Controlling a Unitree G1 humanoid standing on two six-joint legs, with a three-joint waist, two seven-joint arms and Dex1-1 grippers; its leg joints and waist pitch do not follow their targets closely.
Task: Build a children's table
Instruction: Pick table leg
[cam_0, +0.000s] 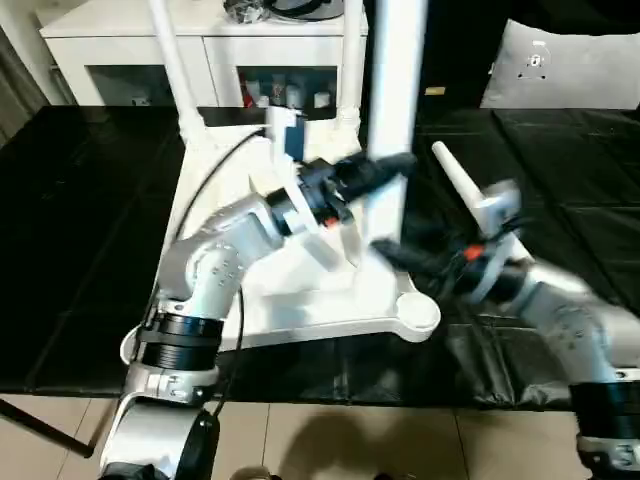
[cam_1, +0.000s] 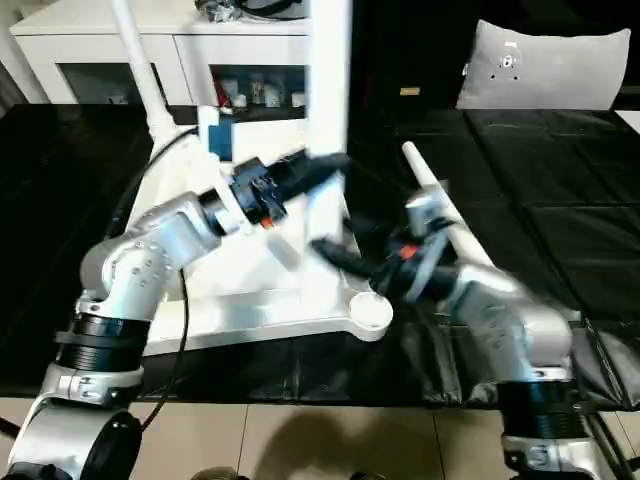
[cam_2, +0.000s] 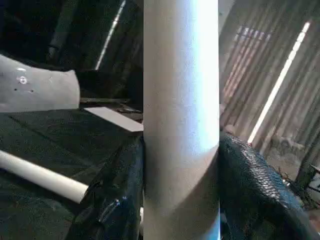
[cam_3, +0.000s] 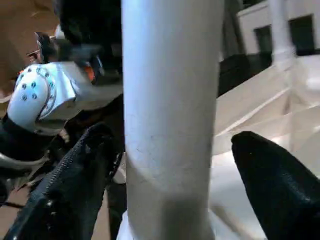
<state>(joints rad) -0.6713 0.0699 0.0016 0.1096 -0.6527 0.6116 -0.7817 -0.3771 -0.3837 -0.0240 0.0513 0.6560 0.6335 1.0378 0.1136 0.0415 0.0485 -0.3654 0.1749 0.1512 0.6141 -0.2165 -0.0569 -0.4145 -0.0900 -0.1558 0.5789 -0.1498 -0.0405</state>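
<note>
The children's table top (cam_0: 300, 300) lies upside down on the black mat, with two white legs (cam_0: 170, 60) (cam_0: 350, 70) standing in its far corner sockets. My left gripper (cam_0: 385, 170) is shut on a third leg (cam_0: 395, 100), held upright over the top's right side. Both of its fingers (cam_2: 115, 200) press against that leg (cam_2: 180, 115). My right gripper (cam_0: 385, 250) is open around the same leg (cam_3: 170, 115) lower down, its fingers (cam_3: 275, 185) standing clear of it. The leg's foot is hidden. The near right socket (cam_0: 415, 315) is empty. Another leg (cam_0: 455, 180) lies on the mat.
A white cabinet (cam_0: 130, 40) stands behind the mat (cam_0: 80, 250), and a grey cushion (cam_0: 570, 65) leans at the back right. Tan floor (cam_0: 330, 440) runs along the mat's front edge. The loose leg (cam_1: 440, 200) lies just behind my right forearm.
</note>
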